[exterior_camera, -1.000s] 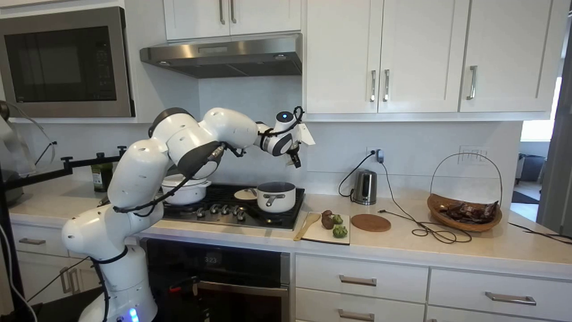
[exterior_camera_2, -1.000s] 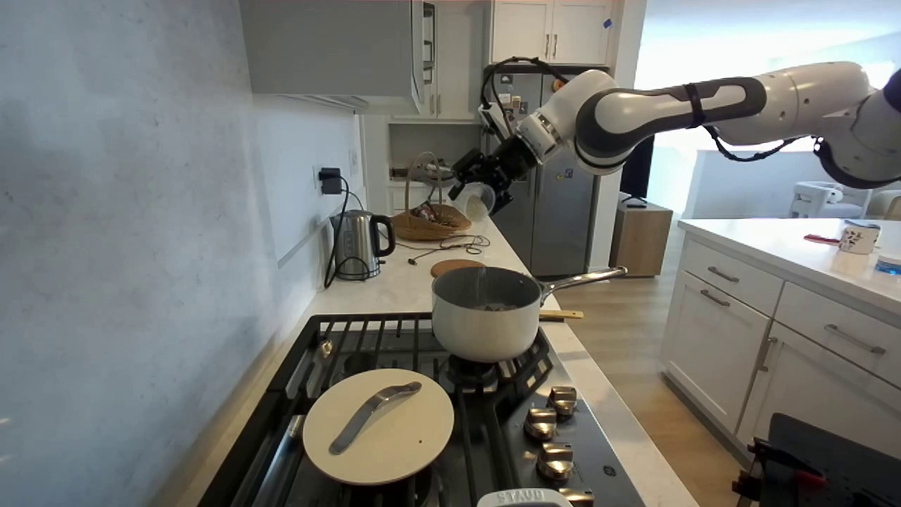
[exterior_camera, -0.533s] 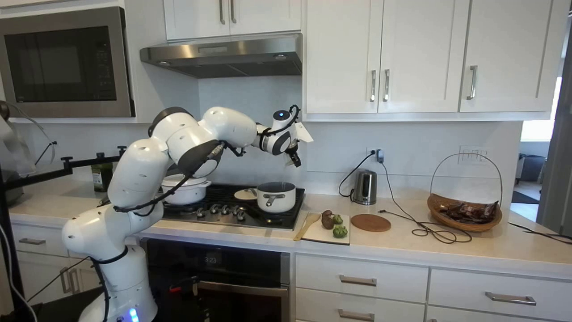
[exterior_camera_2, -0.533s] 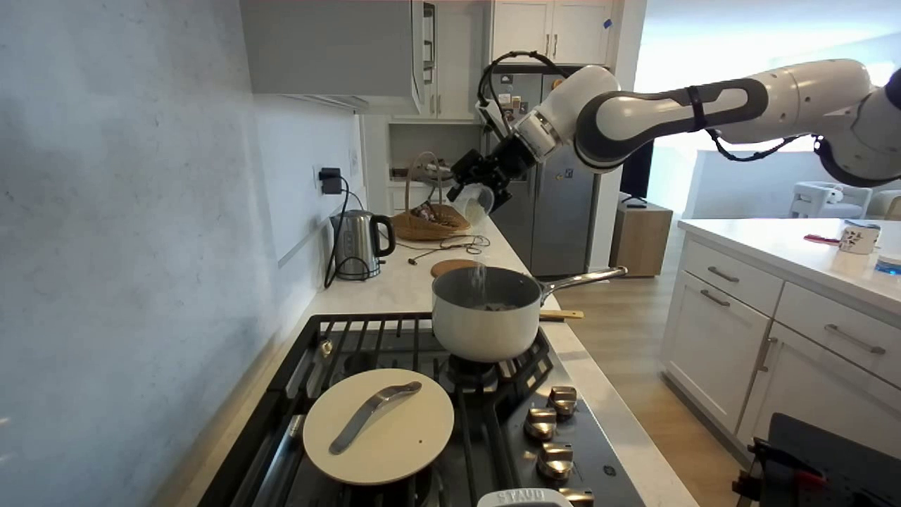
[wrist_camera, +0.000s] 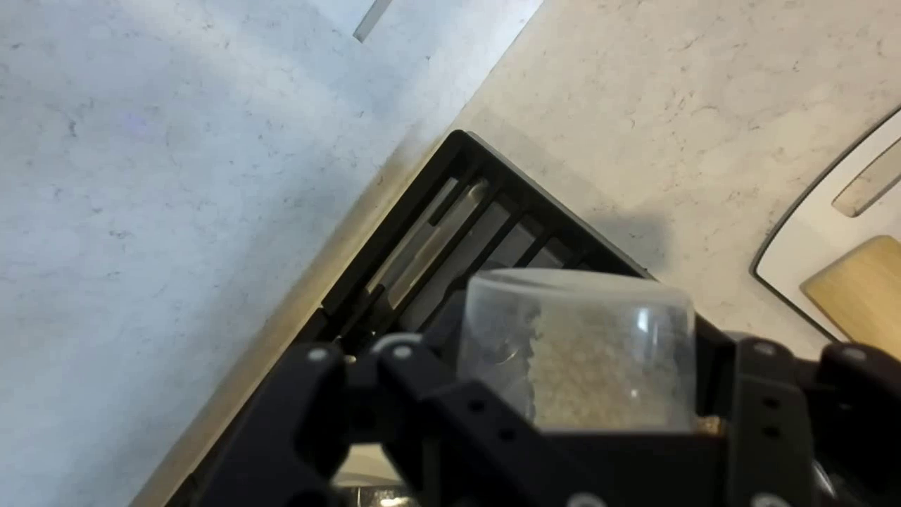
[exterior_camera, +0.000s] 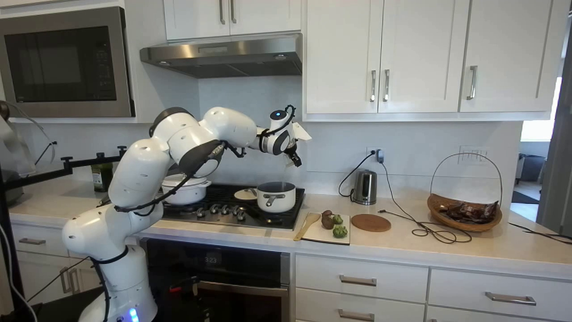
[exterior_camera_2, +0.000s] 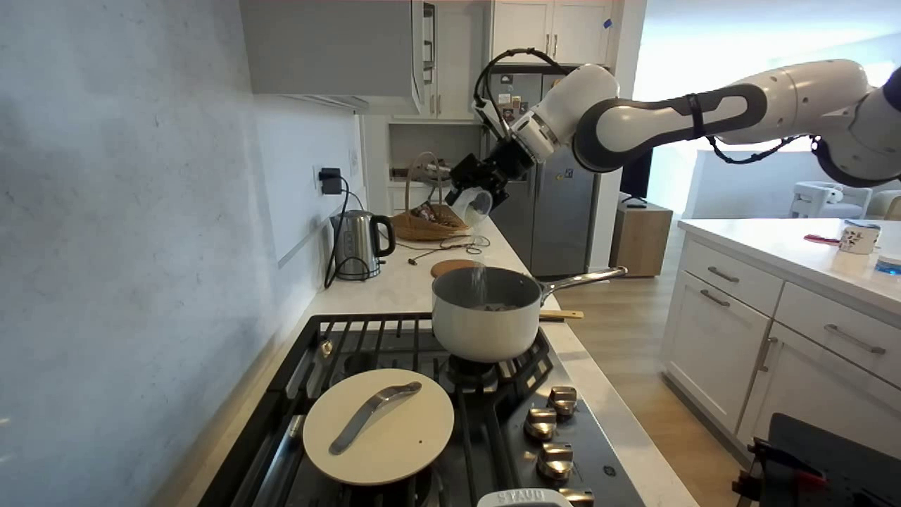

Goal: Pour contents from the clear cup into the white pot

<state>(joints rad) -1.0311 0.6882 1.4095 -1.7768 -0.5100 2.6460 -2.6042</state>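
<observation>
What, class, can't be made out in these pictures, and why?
White pot: lower inside mostly hidden by its near wall, both exterior views.
STAUB-marked handle: the rest cut off by the bottom edge, in an exterior view.
Wicker basket: contents too small to name, both exterior views.
Cutting board: cut off by the right edge, wrist view.
Clear cup: partly hidden by the pincer, wrist view.

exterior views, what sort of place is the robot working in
A kitchen, probably in a home, going by the stovetop, the range hood above it and the big microwave.
</observation>
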